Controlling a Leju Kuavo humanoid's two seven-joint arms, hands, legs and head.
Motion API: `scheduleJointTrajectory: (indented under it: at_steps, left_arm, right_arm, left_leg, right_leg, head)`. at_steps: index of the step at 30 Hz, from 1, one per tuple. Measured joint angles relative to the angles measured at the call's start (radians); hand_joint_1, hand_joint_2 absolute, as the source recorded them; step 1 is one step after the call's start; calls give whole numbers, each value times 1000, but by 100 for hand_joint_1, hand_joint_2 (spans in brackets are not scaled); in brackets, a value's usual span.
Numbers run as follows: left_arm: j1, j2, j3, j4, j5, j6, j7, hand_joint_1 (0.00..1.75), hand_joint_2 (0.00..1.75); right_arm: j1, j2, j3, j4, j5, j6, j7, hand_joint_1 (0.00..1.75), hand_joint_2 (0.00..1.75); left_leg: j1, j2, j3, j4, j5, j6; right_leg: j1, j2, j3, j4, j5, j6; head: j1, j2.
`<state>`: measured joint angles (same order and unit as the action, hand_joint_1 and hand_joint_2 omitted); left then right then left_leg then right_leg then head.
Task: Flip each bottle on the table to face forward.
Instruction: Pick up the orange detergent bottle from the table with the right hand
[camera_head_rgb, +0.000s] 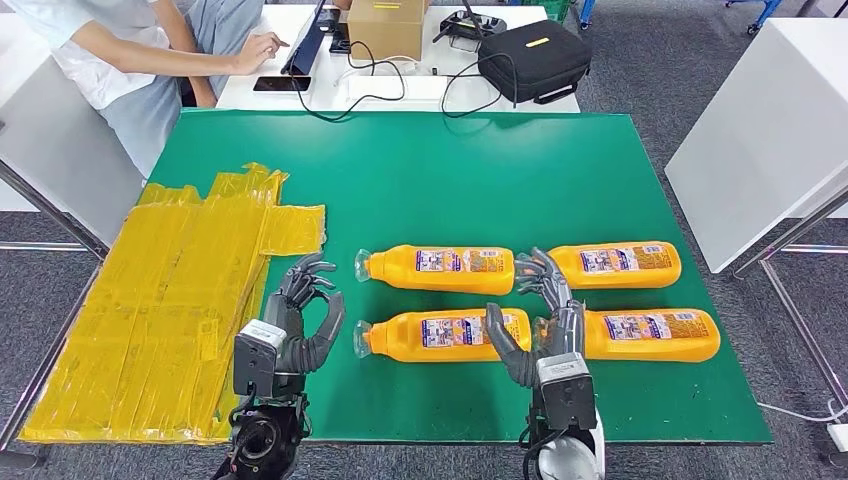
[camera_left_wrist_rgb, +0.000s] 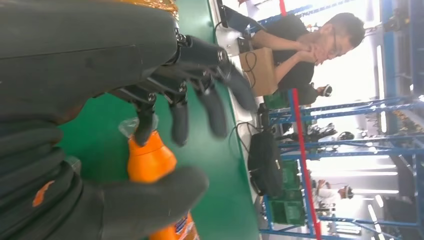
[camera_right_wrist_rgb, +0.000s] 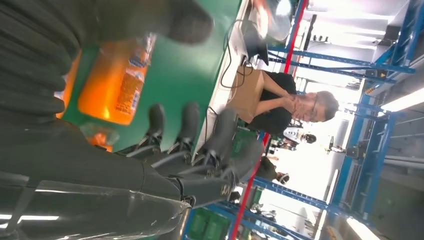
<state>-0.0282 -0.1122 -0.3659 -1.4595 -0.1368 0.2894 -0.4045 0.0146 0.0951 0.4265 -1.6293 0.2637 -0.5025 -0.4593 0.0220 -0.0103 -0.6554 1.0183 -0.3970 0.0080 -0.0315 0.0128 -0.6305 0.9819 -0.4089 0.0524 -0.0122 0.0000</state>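
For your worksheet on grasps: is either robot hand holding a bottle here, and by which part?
Nothing is held. The left hand and right hand hover open by the bottles.

Left hand (camera_head_rgb: 300, 318), right hand (camera_head_rgb: 540, 315) open.

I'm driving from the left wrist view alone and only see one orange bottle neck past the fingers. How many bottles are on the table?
Observer: Four, lying on the green table in two rows: far left bottle, far right bottle, near left bottle, near right bottle.
Operator: Is my left hand holding one?
Observer: No. The left hand is open beside the cap ends of the left pair.
Operator: And the right hand?
Observer: The right hand sits between the two near bottles, fingers spread, holding nothing.
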Motion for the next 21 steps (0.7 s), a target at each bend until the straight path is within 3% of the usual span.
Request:
scheduleJointTrajectory:
  at_steps: [7,11,14,21]
  left_arm:
    - [-38,-7,-3,11,27,-22,-3,0,175]
    - [-57,-17,-3,17,19,-43,-2,0,175]
    - [-62,-26,-2,19,12,-64,2,0,175]
    - [-72,-46,-2,41,12,-88,5,0,175]
  right_arm:
    - [-68,-43,-44,-34,118,-20,132,0,175]
    - [-129,-83,-81,-29,414,67,315,0,175]
    - [-229,-109,-107,11,611,166,412,0,175]
    - [-458,-132,-104,177,793,292,451,0,175]
  left_leg:
    - [0,0,1,0,1,1]
    - [-1,0,0,0,1,1]
    - [-1,1,1,0,2,2]
    - [0,1,1,0,4,2]
  right_leg:
    - [0,0,1,0,1,0]
    - [0,0,1,0,2,-1]
    - [0,0,1,0,3,0]
    - [0,0,2,0,4,0]
  head:
    - [0,0]
    - [0,0]
    - [0,0]
    - [0,0]
